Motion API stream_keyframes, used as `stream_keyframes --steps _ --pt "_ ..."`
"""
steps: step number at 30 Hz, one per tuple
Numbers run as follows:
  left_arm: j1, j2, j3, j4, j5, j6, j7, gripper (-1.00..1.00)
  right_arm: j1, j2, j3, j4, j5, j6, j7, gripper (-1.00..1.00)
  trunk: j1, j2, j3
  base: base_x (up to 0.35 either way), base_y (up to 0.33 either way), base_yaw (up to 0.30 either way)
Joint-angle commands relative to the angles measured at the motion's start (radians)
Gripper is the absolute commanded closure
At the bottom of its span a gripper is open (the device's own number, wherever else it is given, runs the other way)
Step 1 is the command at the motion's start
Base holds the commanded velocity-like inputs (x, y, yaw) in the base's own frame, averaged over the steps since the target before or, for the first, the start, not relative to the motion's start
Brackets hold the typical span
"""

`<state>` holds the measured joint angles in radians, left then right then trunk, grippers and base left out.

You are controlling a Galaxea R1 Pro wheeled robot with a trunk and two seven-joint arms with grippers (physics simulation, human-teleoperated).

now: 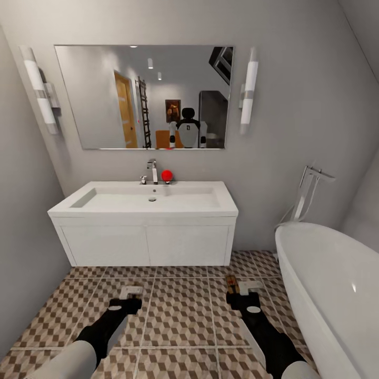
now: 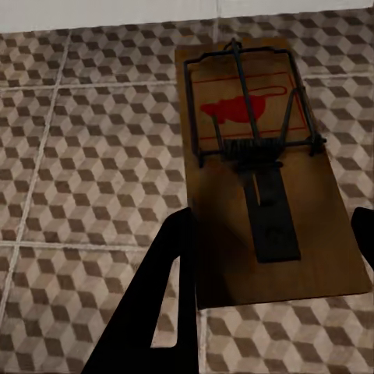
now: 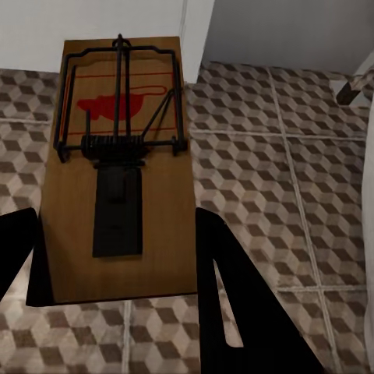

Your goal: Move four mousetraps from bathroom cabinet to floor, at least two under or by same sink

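Two gripped mousetraps [image 2: 265, 179] [image 3: 121, 167] above bathroom floor [image 1: 181, 310] before sink [image 1: 147, 202]

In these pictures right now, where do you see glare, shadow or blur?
Head view: soft render, small glare spot on the bathtub, mirror reflecting ceiling lights. Left wrist view: the mousetrap is sharp, its near end darkened by shadow. Right wrist view: the other mousetrap is similar, claw fingers black silhouettes.

Head camera facing sink [image 1: 145, 202]; wrist cameras close above shared tiled floor [image 2: 86, 179].
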<state>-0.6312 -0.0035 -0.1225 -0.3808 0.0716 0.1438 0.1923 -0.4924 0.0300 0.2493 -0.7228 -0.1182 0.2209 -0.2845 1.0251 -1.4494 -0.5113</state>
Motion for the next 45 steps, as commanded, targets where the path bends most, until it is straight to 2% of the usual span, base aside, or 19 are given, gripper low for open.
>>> stream_keyframes --steps 1,3,5,11,16,22,43,45 --pt "-0.001 0.001 -0.009 0.026 0.006 -0.039 0.007 1.0 -0.001 -0.001 0.005 -0.001 -0.015 0.005 -0.008 1.0 0.0 -0.001 -0.001 0.0 0.0 0.0" --pt "-0.001 0.001 -0.01 0.054 0.007 -0.091 0.004 1.0 -0.001 0.001 0.006 -0.001 -0.015 0.006 -0.007 1.0 0.0 -0.001 -0.001 0.0 0.0 0.0" --pt "-0.001 0.001 -0.01 0.062 0.008 -0.109 0.003 1.0 -0.001 0.007 0.006 0.0 -0.015 0.007 -0.006 1.0 0.0 -0.001 -0.001 0.0 0.0 0.0" --pt "-0.001 -0.012 -0.012 0.069 0.007 -0.129 0.003 1.0 -0.002 0.016 0.008 0.001 -0.014 0.006 -0.005 1.0 0.0 -0.001 -0.001 0.0 0.0 0.0" --pt "-0.001 -0.019 -0.013 0.07 0.008 -0.172 0.004 1.0 -0.002 0.017 0.008 0.004 -0.013 0.005 -0.005 1.0 0.0 -0.001 -0.001 0.0 0.0 0.0" --pt "-0.001 -0.033 -0.014 0.061 0.007 -0.184 0.008 1.0 -0.002 0.014 0.009 0.004 -0.012 0.004 -0.004 1.0 0.0 -0.001 -0.001 0.0 0.0 0.0" --pt "-0.001 -0.029 -0.015 0.06 0.007 -0.185 0.012 1.0 -0.002 0.015 0.014 -0.001 -0.01 0.002 -0.004 1.0 0.0 -0.001 -0.001 0.0 0.0 0.0" --pt "-0.001 -0.029 -0.015 0.061 0.007 -0.185 0.012 1.0 -0.002 0.016 0.014 -0.001 -0.011 0.002 -0.004 1.0 0.008 -0.015 -0.007 0.0 0.0 0.0"
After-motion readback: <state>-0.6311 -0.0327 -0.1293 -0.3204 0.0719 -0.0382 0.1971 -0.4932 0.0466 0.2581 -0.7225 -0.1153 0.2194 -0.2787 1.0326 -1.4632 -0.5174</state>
